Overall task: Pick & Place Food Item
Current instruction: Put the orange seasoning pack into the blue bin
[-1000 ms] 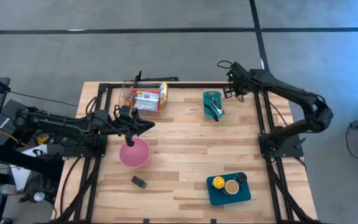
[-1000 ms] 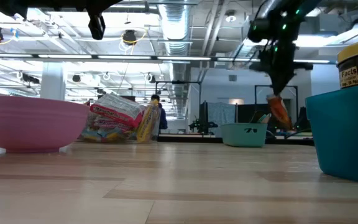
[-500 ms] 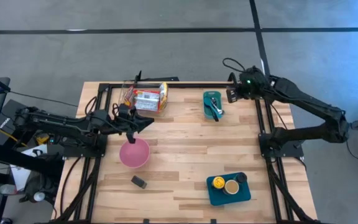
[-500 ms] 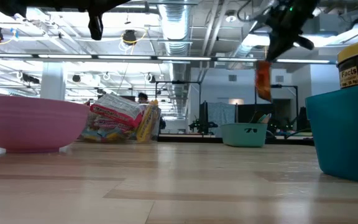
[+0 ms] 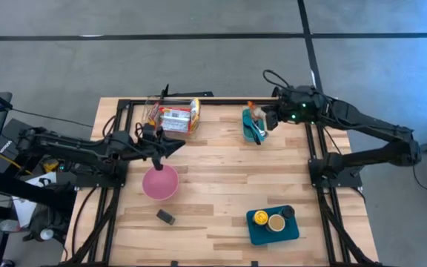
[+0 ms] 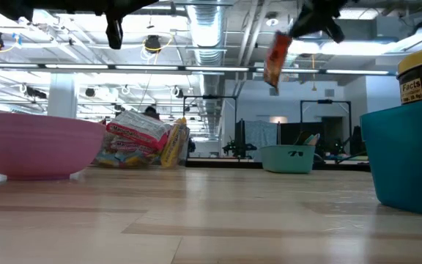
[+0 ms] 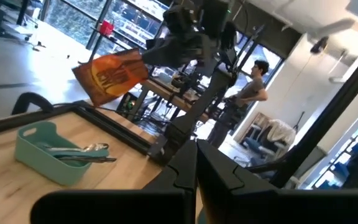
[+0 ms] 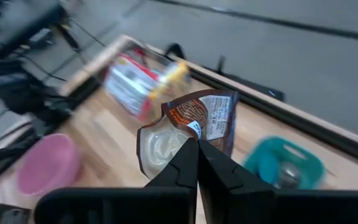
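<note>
Snack pouch (image 8: 188, 134), orange-brown foil, hangs in the air above the teal utensil bin (image 5: 253, 124) near the worktop's far edge, right of centre. Right gripper (image 5: 267, 119) is clamped on one end of it; in the low view the pouch (image 6: 274, 60) dangles well clear of the worktop (image 5: 221, 189), long axis near vertical and slightly tilted, free end pointing down.

Open room: the middle of the worktop is bare wood between bin and pink bowl (image 5: 160, 182). Pile of snack packets (image 5: 175, 118) sits at the far edge, left of the bin, well apart from it. Teal tray with jars (image 5: 272, 224) near the front right corner. Small dark block (image 5: 166, 216) near the front edge, left of centre.

Left gripper (image 5: 170, 147) hovers just beyond the bowl's far rim, fingers drawn together, carrying nothing.
</note>
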Robot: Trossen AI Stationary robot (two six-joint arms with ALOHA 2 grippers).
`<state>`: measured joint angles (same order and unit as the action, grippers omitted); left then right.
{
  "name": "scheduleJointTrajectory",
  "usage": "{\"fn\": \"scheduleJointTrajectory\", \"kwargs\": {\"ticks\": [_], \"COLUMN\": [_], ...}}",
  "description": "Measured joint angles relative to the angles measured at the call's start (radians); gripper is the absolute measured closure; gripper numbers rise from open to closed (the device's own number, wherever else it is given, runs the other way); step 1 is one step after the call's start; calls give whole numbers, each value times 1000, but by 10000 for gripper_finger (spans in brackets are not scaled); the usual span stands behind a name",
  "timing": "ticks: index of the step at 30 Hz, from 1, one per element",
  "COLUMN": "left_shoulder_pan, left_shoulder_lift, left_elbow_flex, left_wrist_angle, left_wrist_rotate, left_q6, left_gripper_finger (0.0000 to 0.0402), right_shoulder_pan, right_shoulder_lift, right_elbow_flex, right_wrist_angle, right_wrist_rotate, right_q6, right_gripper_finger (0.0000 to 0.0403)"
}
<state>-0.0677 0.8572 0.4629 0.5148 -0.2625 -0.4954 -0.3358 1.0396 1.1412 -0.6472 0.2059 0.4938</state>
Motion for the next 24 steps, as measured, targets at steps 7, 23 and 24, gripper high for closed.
{"fn": "scheduleJointTrajectory", "kwargs": {"ticks": [7,23,24], "left_shoulder_pan": [62,161,165], "left_shoulder_lift": [105,283,291], "left_elbow_flex": [0,0,0], "left_wrist_angle": [72,436,449], "left_wrist_rotate": [3,177,184], "left_q6": [-143,-239,-249], "left_gripper_finger": [401,362,356], "right_shoulder_pan": [88,194,198], "right_shoulder_lift": [1,15,16], "right_elbow_flex": [0,0,0], "right_wrist_angle": [153,466,485], "right_wrist_rotate": [-3,-106,-106], "right_q6": [-31,-81,-84], "right_gripper_finger": [403,403,403]}}
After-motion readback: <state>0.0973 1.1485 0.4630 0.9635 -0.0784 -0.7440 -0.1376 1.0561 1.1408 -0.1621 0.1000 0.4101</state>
